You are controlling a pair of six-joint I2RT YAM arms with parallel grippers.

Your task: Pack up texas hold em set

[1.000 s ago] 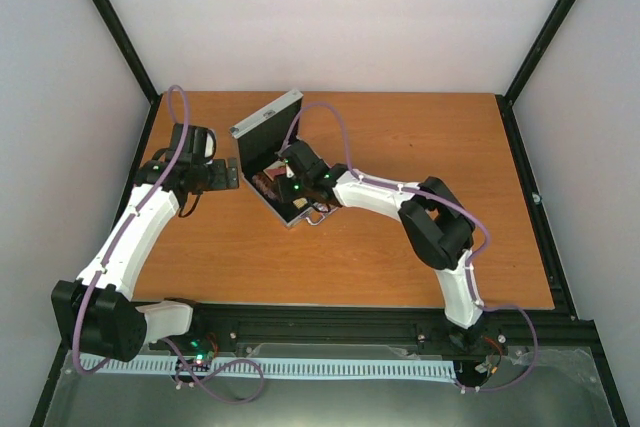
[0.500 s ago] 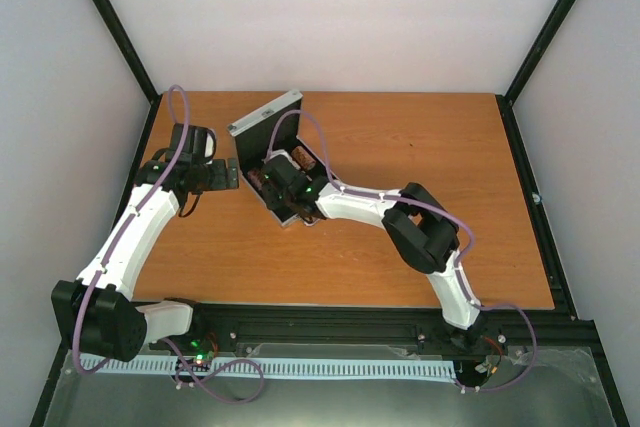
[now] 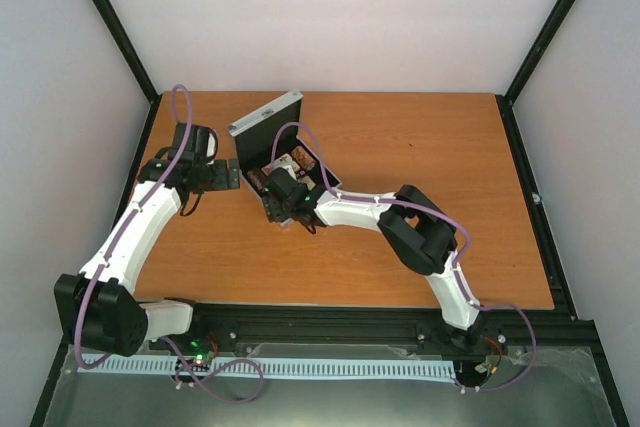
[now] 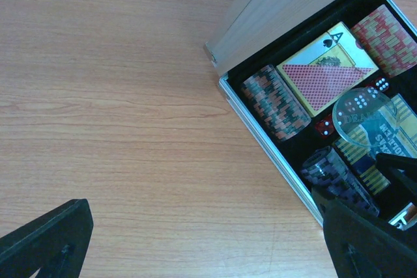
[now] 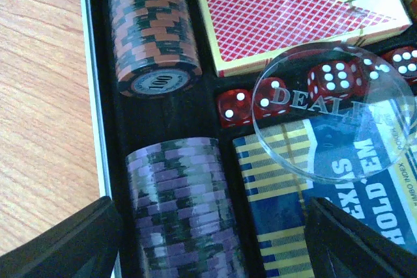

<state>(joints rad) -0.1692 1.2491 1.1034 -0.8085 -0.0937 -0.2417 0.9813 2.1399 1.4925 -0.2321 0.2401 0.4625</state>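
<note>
Poker set mid-pack: the silver case (image 3: 265, 115) lay open near the far left corner of the table (image 3: 430, 137), skewed diagonally to its edges, lid raised on its far-left side. Inside, a clear disc (image 5: 332, 105) read "DEAL", a blue-yellow deck (image 5: 287, 213) "HOLD'EM", a chip stack (image 5: 151, 24) "100". The right gripper (image 5: 208, 245) hovered over the chips, fingers spread wide. The left gripper (image 4: 202, 245), likewise spread, hung over wood beside the case.

The bench (image 3: 440, 147) is bare wood to the right of the case (image 4: 270, 149) and in front of it. The lid (image 3: 266, 114) stands up like a wall at the back. The left gripper (image 3: 231, 175) sits close on the left, and the right gripper (image 3: 278, 190) hangs over the full inside.
</note>
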